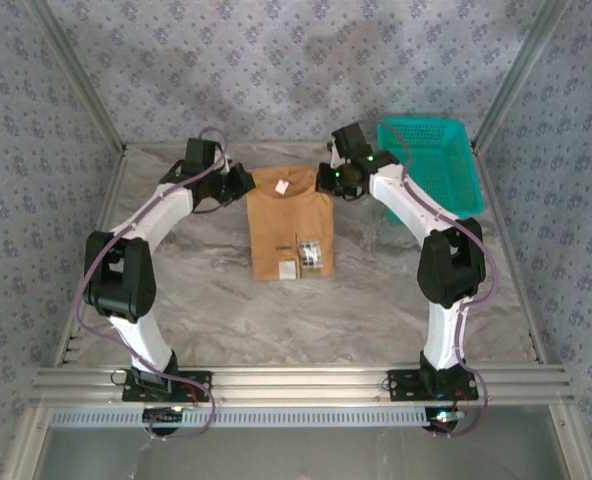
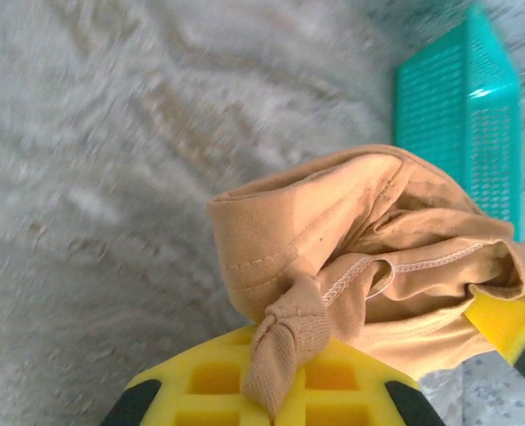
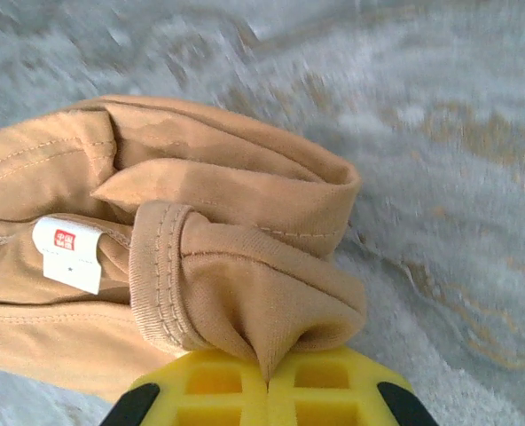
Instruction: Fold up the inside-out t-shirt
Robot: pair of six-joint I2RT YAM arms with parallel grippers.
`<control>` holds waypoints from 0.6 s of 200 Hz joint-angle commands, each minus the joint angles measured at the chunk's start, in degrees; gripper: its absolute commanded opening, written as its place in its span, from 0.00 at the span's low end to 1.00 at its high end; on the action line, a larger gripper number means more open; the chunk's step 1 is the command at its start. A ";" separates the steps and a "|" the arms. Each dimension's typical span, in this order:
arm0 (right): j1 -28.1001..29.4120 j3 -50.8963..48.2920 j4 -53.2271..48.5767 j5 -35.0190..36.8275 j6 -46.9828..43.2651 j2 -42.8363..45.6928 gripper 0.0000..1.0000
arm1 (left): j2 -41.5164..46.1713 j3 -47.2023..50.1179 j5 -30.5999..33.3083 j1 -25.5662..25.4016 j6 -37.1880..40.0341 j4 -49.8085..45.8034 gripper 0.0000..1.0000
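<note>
Between left end effector (image 1: 246, 184) and right end effector (image 1: 328, 180), both gripping it, lies t-shirt (image 1: 286, 228).

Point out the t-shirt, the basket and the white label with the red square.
t-shirt (image 1: 288, 225): top view, middle of the folded cloth.
basket (image 1: 434, 165): top view, its bare floor.
label (image 3: 67, 253): right wrist view, middle of the white tag.

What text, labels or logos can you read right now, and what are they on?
Nothing reads clearly.
Neck label on the t-shirt: red square logo, characters blurred; grey print below too small.
Care labels at its near end: dark print, too small.
</note>
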State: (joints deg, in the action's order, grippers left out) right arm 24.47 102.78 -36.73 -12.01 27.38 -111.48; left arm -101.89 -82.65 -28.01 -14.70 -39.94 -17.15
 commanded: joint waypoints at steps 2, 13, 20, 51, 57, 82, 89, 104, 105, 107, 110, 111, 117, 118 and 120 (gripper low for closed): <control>-1.25 9.79 -3.97 -1.59 -1.13 -1.89 0.01 | -1.08 -10.02 -1.76 1.15 1.47 -2.20 0.00; -1.51 14.28 -5.41 -1.94 -1.94 -2.66 0.01 | -1.55 -13.97 -1.74 1.34 1.86 -2.86 0.00; -1.53 16.41 -5.80 -1.89 -2.50 -2.78 0.01 | -1.52 -15.88 -1.78 1.43 2.11 -2.96 0.00; -1.00 12.56 -1.69 -1.36 -5.54 1.00 0.03 | 2.78 -11.09 -1.33 1.01 4.30 2.27 0.00; -0.47 8.97 0.32 -1.84 -5.88 2.38 0.04 | 4.27 -7.46 -0.90 0.84 4.57 4.69 0.00; 2.33 -7.34 8.33 -2.77 -7.13 6.72 0.04 | 11.11 12.46 1.24 -0.17 3.49 15.83 0.00; 3.46 -12.17 10.44 -2.32 -6.55 7.86 0.03 | 12.97 17.45 1.84 -0.68 2.93 18.26 0.00; 5.98 -22.51 15.25 -1.48 -4.40 10.56 0.03 | 16.79 27.06 3.66 -2.43 1.75 21.66 0.00; 6.18 -23.14 15.53 -1.46 -4.29 10.75 0.03 | 17.02 27.48 3.75 -2.56 1.69 21.78 0.00; 6.46 -24.34 16.07 -1.22 -4.03 11.06 0.03 | 17.50 28.65 3.91 -2.91 1.46 21.97 0.00; 7.05 -26.04 16.90 -1.04 -3.36 11.76 0.03 | 18.26 30.13 4.21 -3.39 1.31 22.24 0.00; 7.24 -26.57 17.19 -0.97 -3.20 11.96 0.03 | 18.63 30.60 4.33 -3.57 1.25 22.33 0.00; 8.32 -29.11 18.57 -0.28 -2.07 13.21 0.03 | 20.28 33.04 5.17 -4.59 1.21 22.54 0.00; 8.49 -29.56 18.69 -0.16 -1.98 13.48 0.02 | 20.48 33.50 5.34 -4.79 1.20 22.53 0.00; 8.91 -30.47 19.01 0.27 -1.63 13.90 0.02 | 21.11 34.17 5.82 -5.20 1.23 22.31 0.00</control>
State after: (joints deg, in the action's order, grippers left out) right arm 29.50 82.28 -24.38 -12.88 23.05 -102.52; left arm -87.35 -56.42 -25.30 -16.56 -37.82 -1.26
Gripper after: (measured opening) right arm 0.048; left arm 0.043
